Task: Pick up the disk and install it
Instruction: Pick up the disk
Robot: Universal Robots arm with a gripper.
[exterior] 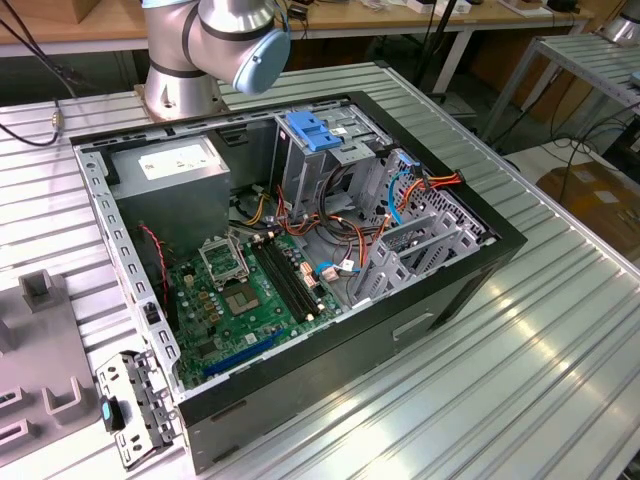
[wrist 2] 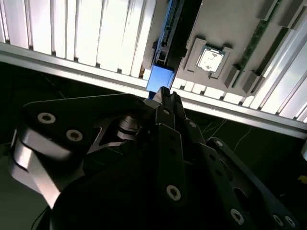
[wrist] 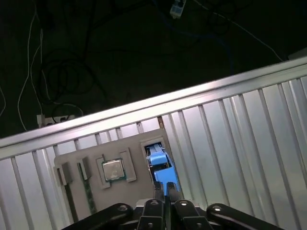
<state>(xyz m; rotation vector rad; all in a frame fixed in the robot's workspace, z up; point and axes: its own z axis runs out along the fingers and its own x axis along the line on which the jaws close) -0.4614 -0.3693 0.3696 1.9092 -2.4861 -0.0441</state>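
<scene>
Gripper (wrist: 164, 188) hung with its fingers pressed together, tips right at the blue edge of the disk (wrist: 157, 164); contact could not be judged. The disk stood on edge in a slot of the grey tray (wrist: 127, 194) on the ribbed table (wrist: 230, 143), beside a chip (wrist: 113, 170).

The computer case (exterior: 300, 250) is seen from above in the exterior view. A grey plate (wrist 2: 230, 28) (wrist: 76, 160) is shared by both wrist views.
</scene>
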